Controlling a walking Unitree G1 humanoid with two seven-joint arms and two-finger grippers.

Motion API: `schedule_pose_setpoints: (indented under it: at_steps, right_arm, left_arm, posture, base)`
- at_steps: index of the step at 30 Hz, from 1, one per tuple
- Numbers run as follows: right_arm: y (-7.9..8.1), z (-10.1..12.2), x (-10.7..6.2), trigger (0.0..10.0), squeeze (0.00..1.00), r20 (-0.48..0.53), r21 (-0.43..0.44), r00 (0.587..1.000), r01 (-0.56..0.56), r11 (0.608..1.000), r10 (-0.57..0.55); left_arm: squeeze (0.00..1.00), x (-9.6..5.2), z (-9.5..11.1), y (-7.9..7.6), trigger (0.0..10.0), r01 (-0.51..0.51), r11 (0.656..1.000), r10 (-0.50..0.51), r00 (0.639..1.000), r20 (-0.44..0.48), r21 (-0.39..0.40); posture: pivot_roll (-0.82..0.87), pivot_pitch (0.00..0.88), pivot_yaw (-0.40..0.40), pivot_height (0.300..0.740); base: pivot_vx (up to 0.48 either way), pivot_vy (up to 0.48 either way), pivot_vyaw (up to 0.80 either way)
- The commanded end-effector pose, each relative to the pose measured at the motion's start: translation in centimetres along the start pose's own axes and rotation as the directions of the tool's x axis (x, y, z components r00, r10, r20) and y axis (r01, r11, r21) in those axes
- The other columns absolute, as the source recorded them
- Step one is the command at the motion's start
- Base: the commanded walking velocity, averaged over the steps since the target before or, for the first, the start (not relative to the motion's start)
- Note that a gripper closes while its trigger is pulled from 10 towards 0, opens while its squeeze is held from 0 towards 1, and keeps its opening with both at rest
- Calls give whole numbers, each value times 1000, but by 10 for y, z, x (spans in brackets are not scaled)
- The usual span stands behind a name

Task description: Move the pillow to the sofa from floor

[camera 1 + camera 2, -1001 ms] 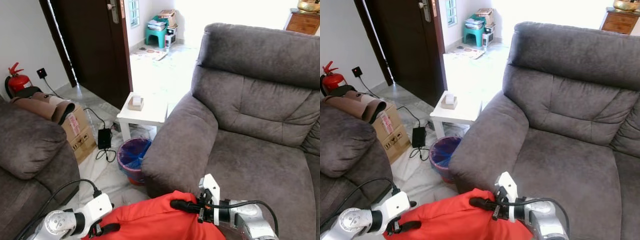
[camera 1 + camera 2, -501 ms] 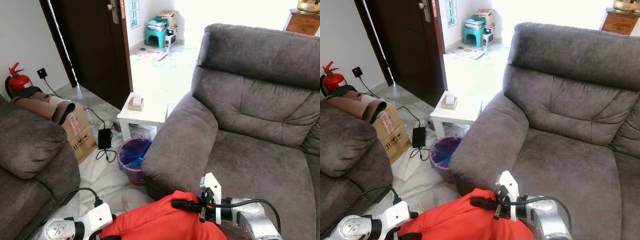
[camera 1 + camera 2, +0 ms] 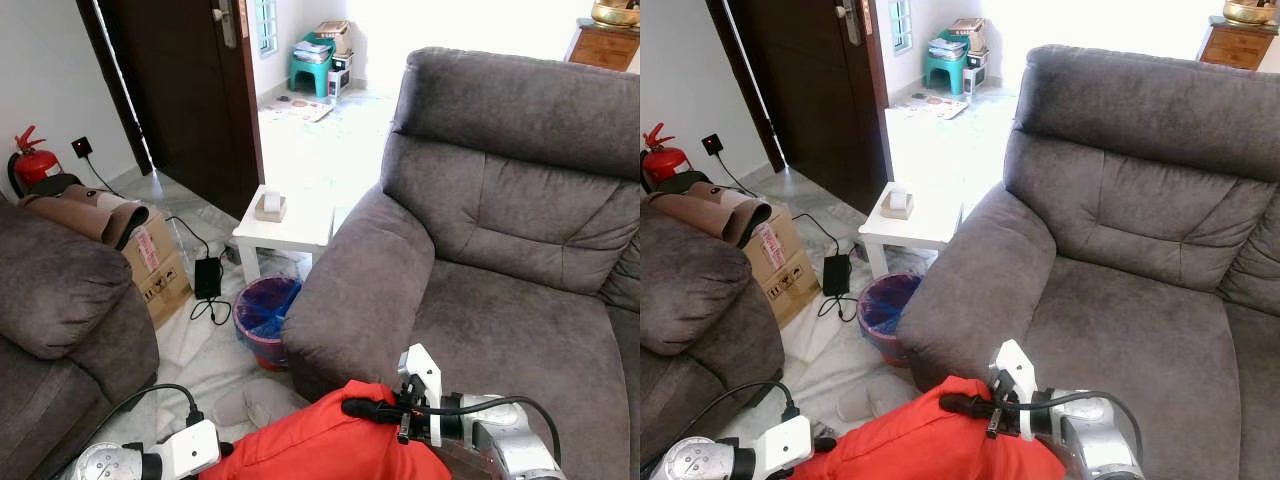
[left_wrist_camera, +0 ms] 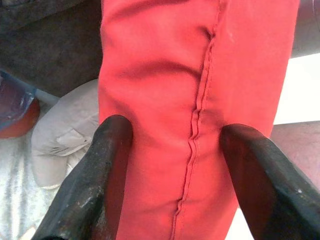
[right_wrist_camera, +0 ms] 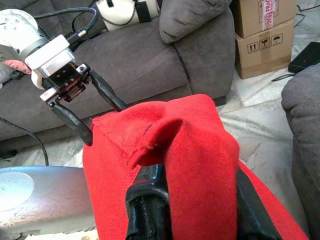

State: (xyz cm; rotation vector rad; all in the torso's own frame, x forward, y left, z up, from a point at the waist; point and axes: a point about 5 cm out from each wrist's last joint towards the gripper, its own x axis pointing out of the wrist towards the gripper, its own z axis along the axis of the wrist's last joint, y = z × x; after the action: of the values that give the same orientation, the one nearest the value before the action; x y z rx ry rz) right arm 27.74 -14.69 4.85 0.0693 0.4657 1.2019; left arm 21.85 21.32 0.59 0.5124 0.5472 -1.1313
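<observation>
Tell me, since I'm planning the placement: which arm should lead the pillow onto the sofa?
Probably right: its tool grips the red pillow beside the sofa seat; the left tool is farther away.

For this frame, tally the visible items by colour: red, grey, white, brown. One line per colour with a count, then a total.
Red: 2, red fabric pillow, red fire extinguisher
Grey: 2, grey suede sofa, grey armchair
White: 1, small white side table
Brown: at least 4, two brown cardboard boxes, dark brown door, brown wooden cabinet
Total: at least 9
</observation>
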Motion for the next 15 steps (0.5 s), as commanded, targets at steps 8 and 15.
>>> schedule_pose_setpoints:
  at_steps: [8,15]
  right_arm:
    - [-2,36,4,10000,0,105,-121,994,-11,993,24]
    - [-4,39,1,10000,0,107,-126,994,-2,992,16]
  left_arm:
    - [1000,1,-18,-4,10000,-79,997,80,992,-95,6]
    - [1000,3,-22,-7,10000,-84,996,86,988,-129,22]
  posture:
    - [112,0,-15,740]
    - [111,0,-18,740]
  base:
    - [0,0,0]
    - [0,0,0]
